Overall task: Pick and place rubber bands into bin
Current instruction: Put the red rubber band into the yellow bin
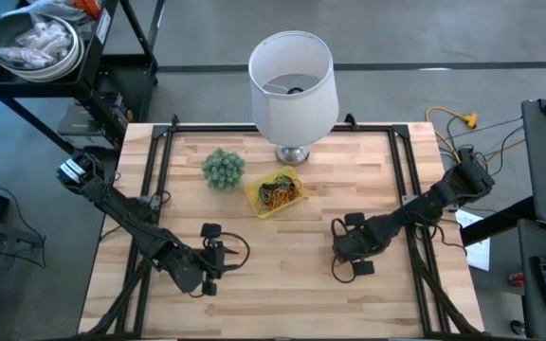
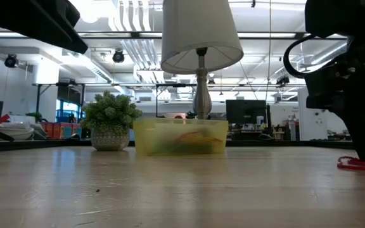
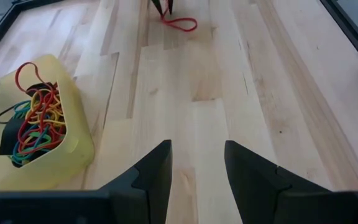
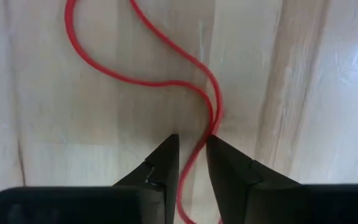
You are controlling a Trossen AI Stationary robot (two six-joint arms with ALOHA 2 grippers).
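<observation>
Counter (image 1: 282,256): pale jointed wood planks, smooth with a soft sheen. Bin (image 3: 73,134): translucent yellow plastic, glossy. Bands (image 3: 36,121): thin matt rubber; red band (image 4: 185,87) likewise. Lamp (image 1: 292,80): white cloth-like shade, polished metal base. End effector fingers (image 4: 160,165): matt black plastic.

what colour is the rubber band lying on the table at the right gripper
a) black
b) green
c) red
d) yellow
c: the rubber band running between the tips of the right gripper on the bare wood is red.
</observation>
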